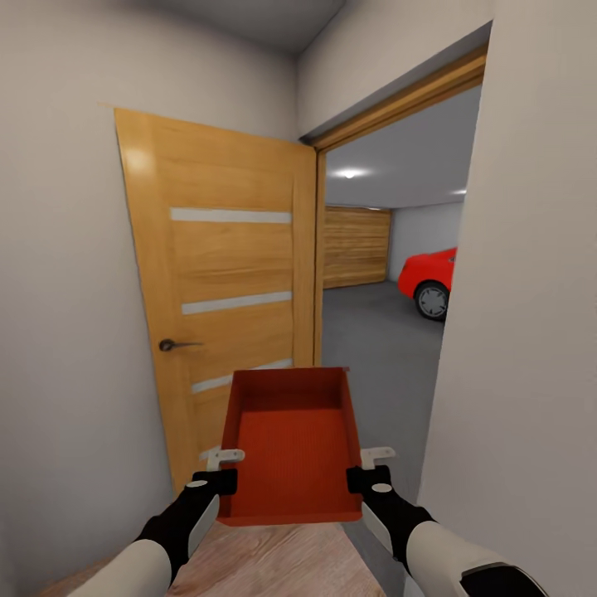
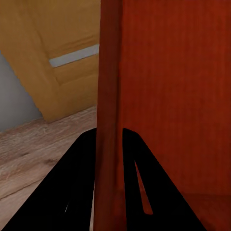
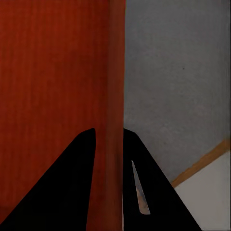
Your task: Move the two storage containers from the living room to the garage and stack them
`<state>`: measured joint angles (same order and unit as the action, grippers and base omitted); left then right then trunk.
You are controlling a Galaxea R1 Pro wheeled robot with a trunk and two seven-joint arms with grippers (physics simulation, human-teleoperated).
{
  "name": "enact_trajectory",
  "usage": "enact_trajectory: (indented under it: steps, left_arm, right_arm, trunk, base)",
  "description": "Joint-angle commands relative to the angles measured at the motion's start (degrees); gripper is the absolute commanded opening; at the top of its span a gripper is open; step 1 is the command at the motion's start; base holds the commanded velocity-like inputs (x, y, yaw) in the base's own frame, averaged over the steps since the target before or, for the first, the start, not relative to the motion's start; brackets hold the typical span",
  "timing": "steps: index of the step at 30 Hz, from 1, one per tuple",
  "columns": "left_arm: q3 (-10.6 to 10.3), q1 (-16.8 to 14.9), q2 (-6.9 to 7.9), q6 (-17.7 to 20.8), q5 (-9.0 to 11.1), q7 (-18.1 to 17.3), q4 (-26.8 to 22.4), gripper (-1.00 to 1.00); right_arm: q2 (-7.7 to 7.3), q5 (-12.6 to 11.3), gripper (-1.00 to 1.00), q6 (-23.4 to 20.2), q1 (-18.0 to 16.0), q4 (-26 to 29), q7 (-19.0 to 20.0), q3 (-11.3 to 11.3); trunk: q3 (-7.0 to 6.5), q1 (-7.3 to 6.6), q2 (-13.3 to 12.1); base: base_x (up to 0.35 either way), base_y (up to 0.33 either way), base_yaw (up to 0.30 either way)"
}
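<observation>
- Right now one red-orange storage container (image 1: pixel 292 444) hangs in the air in front of the robot, carried level between both arms, open side up and with nothing inside it.
- On its own left, the left gripper (image 1: pixel 214 481) is clamped on the container's left wall; the left wrist view has that thin wall (image 2: pixel 109 120) running straight between the two dark fingers (image 2: pixel 57 197).
- Opposite, the right gripper (image 1: pixel 369 478) pinches the right wall the same way, the wall (image 3: pixel 114 106) squeezed between its fingers (image 3: pixel 62 192).
- Beneath the container lies light wood-plank flooring (image 1: pixel 274 564), so the robot stands just short of the threshold.
- To the left, an open wooden door (image 1: pixel 220 282) with pale strips and a dark handle (image 1: pixel 176 344) leans against the wall.
- Ahead, through the doorway, the garage shows its grey concrete floor (image 1: pixel 373 348), a wide plank door (image 1: pixel 356 246) at the back and part of a red car (image 1: pixel 429 278).
- I'd judge the job under halfway: this container is nearly delivered but not yet set down, and the second one still has to be stacked on it.
</observation>
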<state>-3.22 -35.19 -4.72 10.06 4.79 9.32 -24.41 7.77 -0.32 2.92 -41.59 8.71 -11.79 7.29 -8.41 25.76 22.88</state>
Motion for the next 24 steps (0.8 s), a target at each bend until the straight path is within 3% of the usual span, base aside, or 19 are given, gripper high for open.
enact_trajectory:
  steps: [1,24]
  left_arm:
    - [2.2,0.0,0.15,0.5,0.0,1.0,0.0,-1.0]
    - [2.2,0.0,0.15,0.5,0.0,0.9,0.0,-1.0]
  right_arm:
    - [-0.47,0.9,-1.0,0.6,-0.1,0.2,-1.0,-2.1]
    - [-0.47,0.9,-1.0,0.7,-0.1,0.2,-1.0,-2.1]
  trunk:
    - [0.02,0.03,0.0]
    - [0.02,0.03,0.0]
  base:
    - [0.129,0.107,-0.278]
    - [0.206,0.232,-0.277]
